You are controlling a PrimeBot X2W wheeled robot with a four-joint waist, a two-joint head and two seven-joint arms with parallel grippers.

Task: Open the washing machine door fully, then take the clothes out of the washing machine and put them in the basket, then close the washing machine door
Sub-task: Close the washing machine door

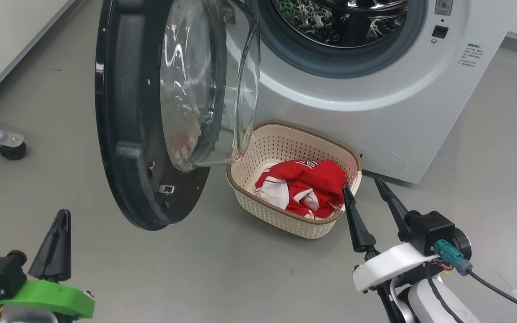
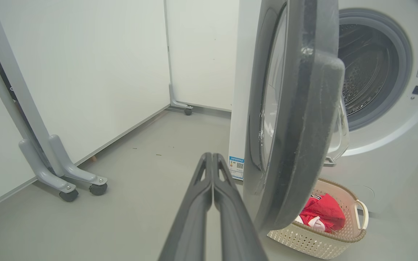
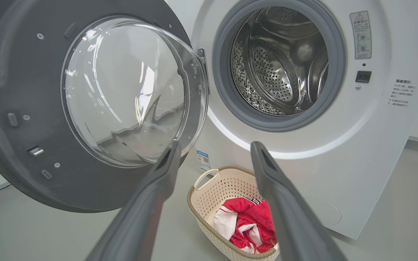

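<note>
- The washing machine door (image 1: 146,134) stands swung wide open, to the left of the washing machine (image 1: 375,103) and its steel drum (image 3: 278,65).
- The cream basket (image 1: 281,215) sits on the grey floor (image 1: 240,278) just in front of the washer, with the red-and-white clothes (image 1: 305,186) bundled inside it.
- The left gripper (image 1: 63,215) has its fingers pressed together on nothing, low beside the door's outer edge.
- The right gripper (image 1: 361,183) has its fingers spread and empty, tips by the basket's right rim.

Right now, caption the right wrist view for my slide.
Door open, clothes in the basket below the drum, past the open right end effector.
</note>
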